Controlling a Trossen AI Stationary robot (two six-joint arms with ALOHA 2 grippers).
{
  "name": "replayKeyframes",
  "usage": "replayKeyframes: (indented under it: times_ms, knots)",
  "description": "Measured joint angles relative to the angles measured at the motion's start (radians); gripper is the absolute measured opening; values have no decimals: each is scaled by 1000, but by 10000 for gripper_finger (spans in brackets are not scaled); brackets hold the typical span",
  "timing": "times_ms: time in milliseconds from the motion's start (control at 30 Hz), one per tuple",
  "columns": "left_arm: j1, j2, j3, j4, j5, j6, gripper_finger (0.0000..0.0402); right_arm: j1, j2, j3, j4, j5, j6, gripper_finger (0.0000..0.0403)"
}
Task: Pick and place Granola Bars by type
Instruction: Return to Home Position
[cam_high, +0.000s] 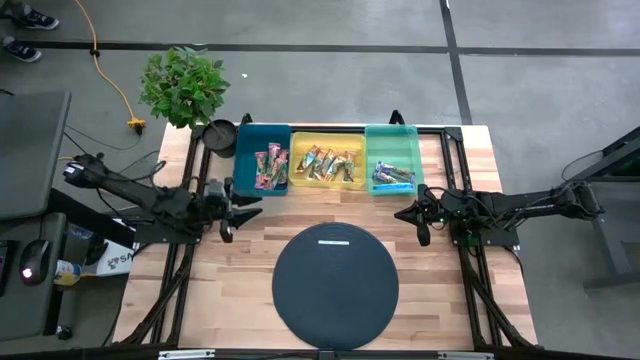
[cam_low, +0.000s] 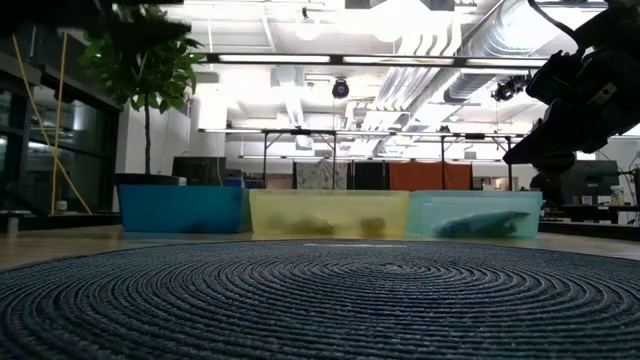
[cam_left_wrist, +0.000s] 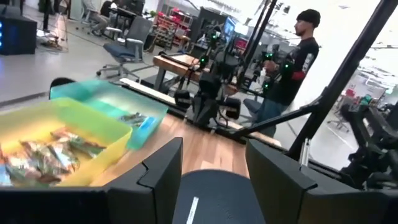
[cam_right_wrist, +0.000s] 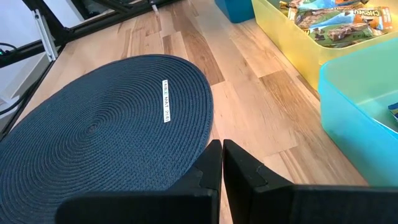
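Since the round mat (cam_high: 335, 290) in the lower middle of the overhead picture carries no bars, the sorting looks finished to me. The Granola Bars (cam_high: 330, 163) lie along the top middle: pink-red in the blue bin (cam_high: 245, 160), orange-tan in the yellow bin (cam_high: 327, 136), blue in the teal bin (cam_high: 392, 135). The step in hand seems to be parking the arms. The left gripper (cam_left_wrist: 214, 152), fingers partly open and holding nothing, hangs left of centre just below the blue bin. The right gripper (cam_right_wrist: 222, 149), fingers pressed together and empty, sits right of centre below the teal bin. Next, each arm need only fold to rest, clear of the bin walls.
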Motion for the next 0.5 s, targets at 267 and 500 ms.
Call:
replayKeyframes:
  times_ms: [267,500]
  knots:
    - [6,20,-150,68,-31,8,174,0,0,0,0,0,0,0]
    - [159,19,-237,194,163,27,142,0,0,0,0,0,0,0]
